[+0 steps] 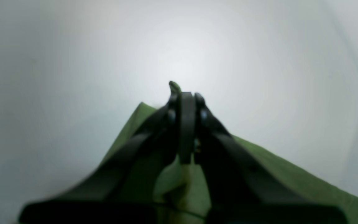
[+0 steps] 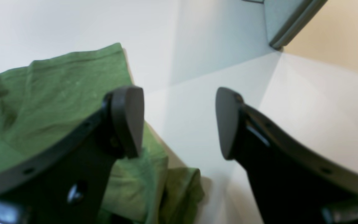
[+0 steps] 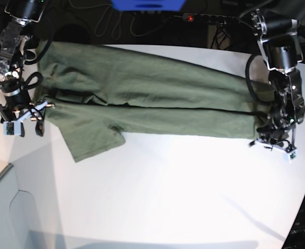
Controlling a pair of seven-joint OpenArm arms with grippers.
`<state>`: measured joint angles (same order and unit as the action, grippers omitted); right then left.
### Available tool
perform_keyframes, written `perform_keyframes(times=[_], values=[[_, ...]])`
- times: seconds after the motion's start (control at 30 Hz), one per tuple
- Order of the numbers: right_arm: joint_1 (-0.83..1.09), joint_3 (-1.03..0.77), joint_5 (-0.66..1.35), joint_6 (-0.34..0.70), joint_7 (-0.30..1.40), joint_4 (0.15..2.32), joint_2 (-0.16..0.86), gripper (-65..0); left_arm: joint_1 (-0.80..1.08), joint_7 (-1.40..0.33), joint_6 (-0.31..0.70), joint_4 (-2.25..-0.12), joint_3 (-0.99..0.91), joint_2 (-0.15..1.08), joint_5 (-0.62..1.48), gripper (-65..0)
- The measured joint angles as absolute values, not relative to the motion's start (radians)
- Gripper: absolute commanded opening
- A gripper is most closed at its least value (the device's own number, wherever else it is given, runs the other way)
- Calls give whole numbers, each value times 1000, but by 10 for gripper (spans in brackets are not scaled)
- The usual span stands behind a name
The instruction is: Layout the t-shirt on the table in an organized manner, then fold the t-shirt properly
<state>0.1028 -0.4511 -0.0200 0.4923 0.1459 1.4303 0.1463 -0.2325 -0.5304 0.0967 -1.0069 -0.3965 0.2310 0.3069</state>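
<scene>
On my left wrist camera, the left pincer [image 1: 186, 102] has its two black fingers pressed together on a thin bit of olive-green cloth, a small tip of which pokes out just above the fingertips [image 1: 174, 88]. The t-shirt [image 1: 275, 165] runs back under the fingers toward the lens, and beyond it lies only the white tabletop [image 1: 73, 62]. This view is blurred, so I cannot make out which part of the shirt is pinched.

On my right wrist camera, the right pincer [image 2: 179, 123] stands wide apart with nothing between its pads. The near pad [image 2: 129, 118] hangs over the shirt's edge, and the other hangs over bare tabletop. The shirt fills the lower left of this view, with a rumpled fold of cloth at the bottom. The pad does not touch the fabric.

From the base camera, the shirt is stretched long across the far half of the tabletop, folded lengthwise into a band, with one sleeve [image 3: 93, 137] sticking out toward me near the right arm. The right pincer sits at that end, just beside the cloth, and the left pincer sits at the opposite end, on the cloth's edge.
</scene>
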Motion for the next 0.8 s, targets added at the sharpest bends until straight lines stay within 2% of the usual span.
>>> perform_keyframes(times=[0.4,0.5,0.8], values=[[50,-410,-22,492,176,1420,152,-281,-192,-527,97,-1064,-397,230,309,-648],[-36,-311,-21,493,302,1341,165,-281,-173,-536,96,-1079,-397,230,307,-648],[-336,-175,-19,492,455,996,212,-281,-178,-533,98,-1086,-397,233,311,-648]])
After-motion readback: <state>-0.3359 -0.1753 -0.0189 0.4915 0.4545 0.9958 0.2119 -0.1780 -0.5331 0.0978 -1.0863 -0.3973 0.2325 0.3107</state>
